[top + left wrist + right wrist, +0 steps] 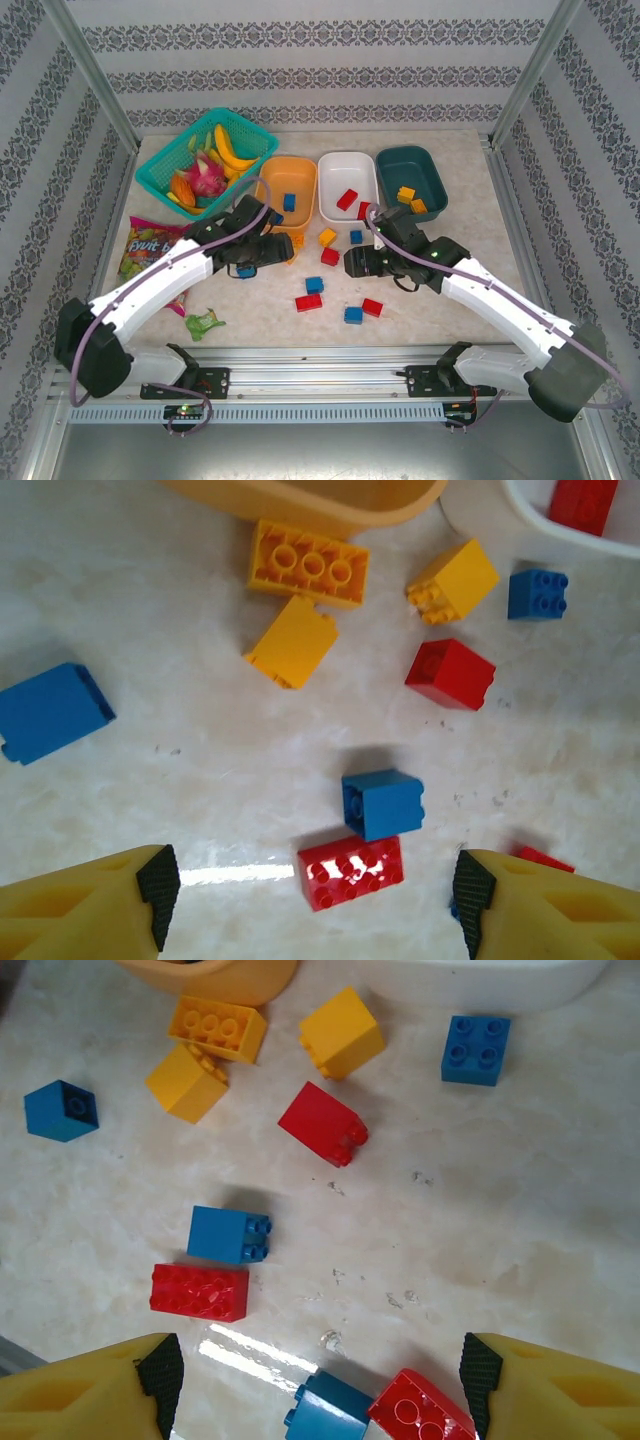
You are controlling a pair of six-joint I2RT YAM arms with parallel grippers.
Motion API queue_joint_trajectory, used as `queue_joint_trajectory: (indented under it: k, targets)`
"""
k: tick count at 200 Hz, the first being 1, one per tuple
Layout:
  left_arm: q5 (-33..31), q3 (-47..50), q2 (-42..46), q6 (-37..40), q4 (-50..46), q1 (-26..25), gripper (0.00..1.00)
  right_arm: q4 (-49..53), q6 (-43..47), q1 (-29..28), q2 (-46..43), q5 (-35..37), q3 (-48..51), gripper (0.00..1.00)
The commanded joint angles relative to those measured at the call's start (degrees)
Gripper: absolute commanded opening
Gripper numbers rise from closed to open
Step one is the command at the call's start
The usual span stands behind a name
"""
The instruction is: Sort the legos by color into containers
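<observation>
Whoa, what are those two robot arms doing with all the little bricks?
They are sorting them by color. The orange tub holds a blue brick, the white tub two red bricks, the teal tub yellow bricks. The left arm and right arm hover over the loose bricks on the table, jaws open, holding nothing.

1 teal mesh basket (160, 192), bench (470, 230) far left, holding bananas (232, 150) and 1 dragon fruit (208, 178). 1 snack packet (145, 245), left edge. 1 green scrap (203, 322), front left.
</observation>
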State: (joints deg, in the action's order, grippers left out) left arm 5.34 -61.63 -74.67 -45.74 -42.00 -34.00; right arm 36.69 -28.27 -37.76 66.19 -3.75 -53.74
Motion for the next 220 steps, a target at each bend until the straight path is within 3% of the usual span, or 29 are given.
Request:
queue_joint_trajectory:
  k: [1,37,79,124,220]
  targets:
    - [1.31,3.79,3.73,-1.94,3.46,0.51,0.78,0.58,-2.54,-0.69,2.77,2.16,-1.21,0.75]
    - [2.72,8.93,7.98,-3.56,6.2,0.51,0.82,-1.12,-4.52,-2.09,7.88,2.03,-2.39,0.74]
    - [2.68,14.21,14.54,-5.47,8.15,0.51,1.0,-3.37,-8.91,-2.96,11.64,5.22,-3.42,0.74]
    - [2.41,17.91,20.05,-7.61,9.57,0.51,1.0,-4.02,-10.1,-2.72,12.98,8.74,-3.34,0.74]
    - [-0.48,21.44,26.4,-9.8,6.64,0.51,1.0,-6.34,-6.59,-3.21,17.59,3.57,-4.2,0.74]
